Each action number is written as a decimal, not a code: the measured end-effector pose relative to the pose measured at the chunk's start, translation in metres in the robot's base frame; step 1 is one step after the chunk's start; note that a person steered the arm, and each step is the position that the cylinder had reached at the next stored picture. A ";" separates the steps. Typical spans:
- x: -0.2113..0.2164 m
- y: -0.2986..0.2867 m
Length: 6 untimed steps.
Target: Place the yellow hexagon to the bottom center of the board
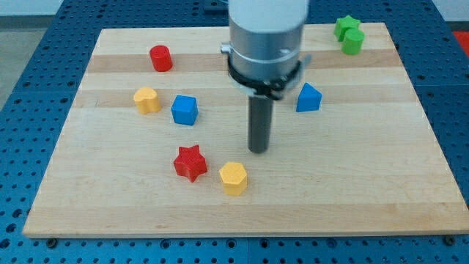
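The yellow hexagon (234, 177) lies on the wooden board (352, 183) near the bottom, just left of center. A red star (190, 162) sits close to its left. My tip (259, 150) is above and to the right of the yellow hexagon, a short gap away, not touching it.
A second yellow block (147, 100) and a blue cube (185, 110) lie at the left middle. A red cylinder (160, 58) is at the upper left. A blue block (308, 97) is right of the rod. A green star (345, 26) and a green block (353, 42) sit at the top right corner.
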<state>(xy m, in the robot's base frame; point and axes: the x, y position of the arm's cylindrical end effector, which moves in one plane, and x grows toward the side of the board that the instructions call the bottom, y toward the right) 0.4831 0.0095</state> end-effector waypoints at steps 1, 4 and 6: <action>0.010 -0.036; 0.064 -0.029; 0.071 -0.027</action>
